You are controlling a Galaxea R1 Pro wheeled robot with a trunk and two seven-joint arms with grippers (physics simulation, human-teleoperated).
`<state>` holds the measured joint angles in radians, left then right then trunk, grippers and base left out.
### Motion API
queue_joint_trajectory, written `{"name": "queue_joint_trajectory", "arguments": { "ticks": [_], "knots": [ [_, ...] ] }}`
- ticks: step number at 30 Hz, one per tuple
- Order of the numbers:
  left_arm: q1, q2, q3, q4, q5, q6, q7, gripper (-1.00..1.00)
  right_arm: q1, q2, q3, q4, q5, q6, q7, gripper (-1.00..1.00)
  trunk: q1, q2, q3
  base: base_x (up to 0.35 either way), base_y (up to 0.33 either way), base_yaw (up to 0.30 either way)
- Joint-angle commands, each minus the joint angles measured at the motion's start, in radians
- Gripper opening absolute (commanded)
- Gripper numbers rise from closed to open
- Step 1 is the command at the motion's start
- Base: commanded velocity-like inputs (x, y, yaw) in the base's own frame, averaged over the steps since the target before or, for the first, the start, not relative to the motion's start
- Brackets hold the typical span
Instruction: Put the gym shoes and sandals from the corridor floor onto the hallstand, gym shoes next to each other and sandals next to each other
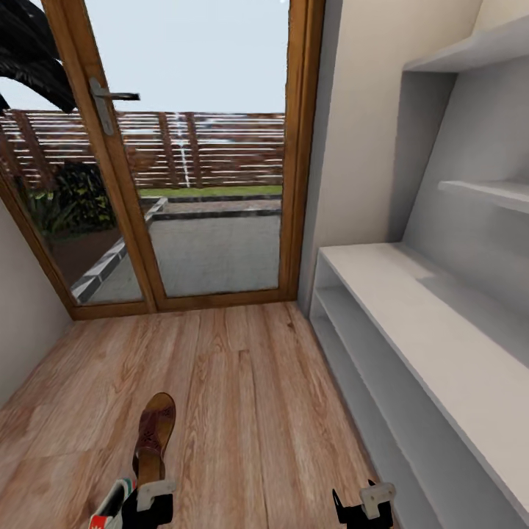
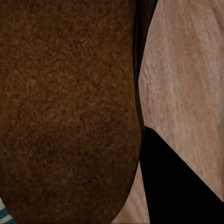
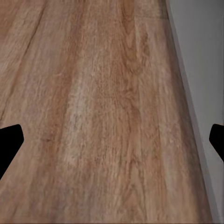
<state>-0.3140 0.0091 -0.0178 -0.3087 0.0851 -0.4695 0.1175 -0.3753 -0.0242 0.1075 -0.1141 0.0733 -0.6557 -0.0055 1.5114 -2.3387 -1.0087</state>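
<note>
Head view: one brown sandal (image 1: 153,437) is held above the corridor floor (image 1: 242,397), well left of the hallstand (image 1: 426,323), toe toward the glass door (image 1: 184,147); the left gripper (image 1: 150,503) grips its heel end, a gym shoe (image 1: 110,507) just beside it, and the right gripper (image 1: 364,507) hangs nearer the hallstand, its grip unreadable here. Left wrist view: the sandal's dark brown insole (image 2: 65,107) looms close over plank floor, one dark finger (image 2: 177,186) beside it, held in the grip. Right wrist view: fingertips (image 3: 9,140) spread wide over bare planks, holding nothing, the hallstand's grey base (image 3: 200,60) alongside.
</note>
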Motion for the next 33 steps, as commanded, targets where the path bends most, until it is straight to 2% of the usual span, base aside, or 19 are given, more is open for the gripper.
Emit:
{"name": "queue_joint_trajectory", "arguments": {
  "ticks": [1, 10, 24, 33],
  "knots": [
    [0.0, 0.0, -0.002, 0.0, 0.005, -0.002, 0.0, -1.0, -0.001, 0.0, 0.003, 0.001, 0.002, -0.002, -0.001, 1.0, 0.0, 0.0, -0.001, 0.33, -0.099, 0.001],
    [0.0, 0.0, -0.002, 0.0, 0.005, -0.003, 0.0, -1.0, -0.001, 0.0, 0.003, 0.001, 0.002, -0.002, -0.001, 1.0, 0.0, 0.0, -0.005, 0.283, -0.072, 0.126],
    [0.0, 0.0, -0.002, -0.001, 0.005, -0.002, -0.001, -1.0, -0.001, 0.0, 0.003, -0.001, 0.001, -0.002, -0.001, 1.0, 0.0, 0.0, -0.014, 0.03, -0.005, 0.236],
    [0.0, -0.001, -0.002, -0.001, 0.005, -0.002, -0.001, -1.0, -0.001, 0.0, 0.002, -0.001, 0.0, -0.002, -0.001, 1.0, 0.0, 0.0, -0.016, 0.175, -0.106, 0.053]
  ]
}}
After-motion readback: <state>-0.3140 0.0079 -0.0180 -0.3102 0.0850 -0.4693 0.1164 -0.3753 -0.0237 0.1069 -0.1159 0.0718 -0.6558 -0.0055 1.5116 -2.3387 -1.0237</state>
